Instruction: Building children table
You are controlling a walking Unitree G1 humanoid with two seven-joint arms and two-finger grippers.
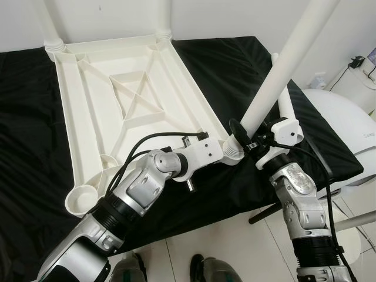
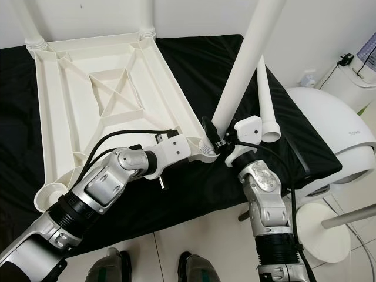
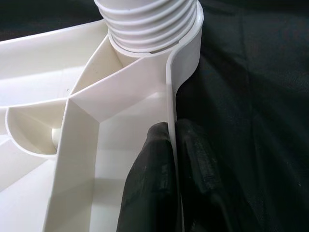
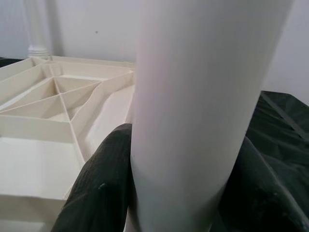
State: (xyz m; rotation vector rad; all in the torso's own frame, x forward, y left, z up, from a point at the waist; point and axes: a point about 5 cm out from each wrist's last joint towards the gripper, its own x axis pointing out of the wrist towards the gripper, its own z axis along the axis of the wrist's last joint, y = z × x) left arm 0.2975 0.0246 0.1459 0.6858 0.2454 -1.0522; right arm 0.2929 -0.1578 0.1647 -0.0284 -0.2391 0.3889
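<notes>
Both grippers hold parts of the upturned white table on the black cloth (image 1: 29,147).
The left gripper (image 3: 173,140) is clamped on the rim beside the corner socket; the right gripper (image 4: 183,179) is closed around the leg (image 1: 276,82) standing tilted in that socket.

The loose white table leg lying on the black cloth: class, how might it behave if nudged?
The spare leg is a smooth round tube, so it would probably roll across the black cloth. It looks like hollow plastic, open at its end, so likely light and stiff. Its glossy surface may be slippery to grip.
</notes>
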